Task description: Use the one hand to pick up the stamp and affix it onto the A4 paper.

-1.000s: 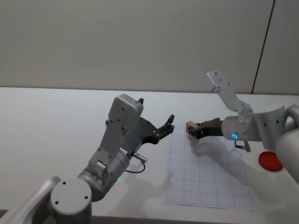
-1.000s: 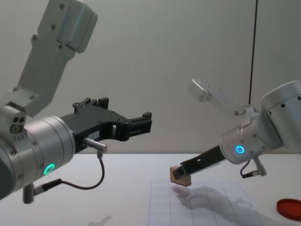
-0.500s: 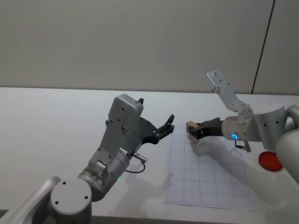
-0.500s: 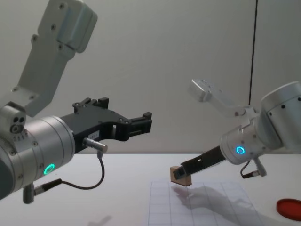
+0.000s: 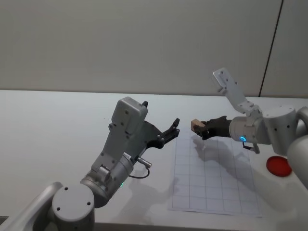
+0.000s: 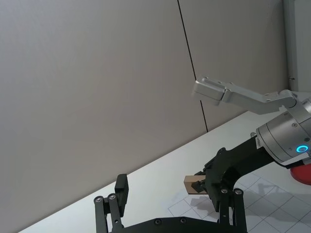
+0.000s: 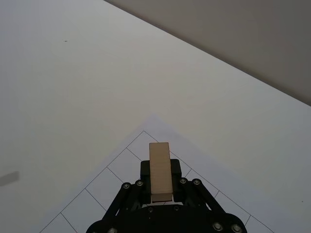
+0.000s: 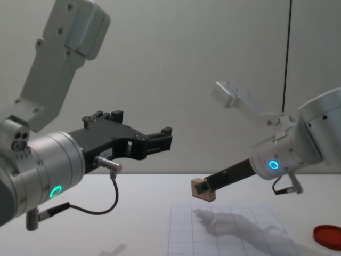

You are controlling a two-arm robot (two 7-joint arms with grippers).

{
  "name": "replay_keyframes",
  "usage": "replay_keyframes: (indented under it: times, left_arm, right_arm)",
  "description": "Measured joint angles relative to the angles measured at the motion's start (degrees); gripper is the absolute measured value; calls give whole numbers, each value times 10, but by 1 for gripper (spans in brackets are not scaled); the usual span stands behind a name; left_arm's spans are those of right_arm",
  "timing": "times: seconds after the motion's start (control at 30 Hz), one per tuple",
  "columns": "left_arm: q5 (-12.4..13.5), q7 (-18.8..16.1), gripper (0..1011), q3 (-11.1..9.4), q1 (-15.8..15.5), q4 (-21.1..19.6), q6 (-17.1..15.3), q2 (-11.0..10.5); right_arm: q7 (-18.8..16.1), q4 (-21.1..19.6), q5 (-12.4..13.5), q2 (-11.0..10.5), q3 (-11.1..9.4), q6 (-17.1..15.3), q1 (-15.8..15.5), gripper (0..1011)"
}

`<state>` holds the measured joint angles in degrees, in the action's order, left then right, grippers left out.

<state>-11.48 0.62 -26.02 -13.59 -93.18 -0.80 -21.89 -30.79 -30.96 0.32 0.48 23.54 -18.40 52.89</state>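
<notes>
My left gripper (image 5: 173,130) hung parked above the worktop (image 5: 57,120), at 9 o'clock from the sheet, its jaws spread open. The stamp (image 5: 196,126) was clamped in the jaws of my right gripper (image 5: 202,130), lifted clear of the surface, its long axis running straight out along the jaws. It hovered over the far-left corner of the A4 paper (image 5: 216,183), most of the grid lying toward 5 o'clock. I judged the press needed travel down and inward. A red disc (image 5: 279,165) sat at the paper's 3 o'clock.
</notes>
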Motion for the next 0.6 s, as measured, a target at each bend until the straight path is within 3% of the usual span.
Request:
replay_keyframes:
  times: [0.37,0.6]
  left_arm:
    - [0,0,1002,0,0,0,0,0]
    - [0,0,1002,0,0,0,0,0]
  right_arm:
    - [-4,-89,2,-19,3,-21,-42,217]
    - [-4,-106,6,-21,5,-24,-48,216]
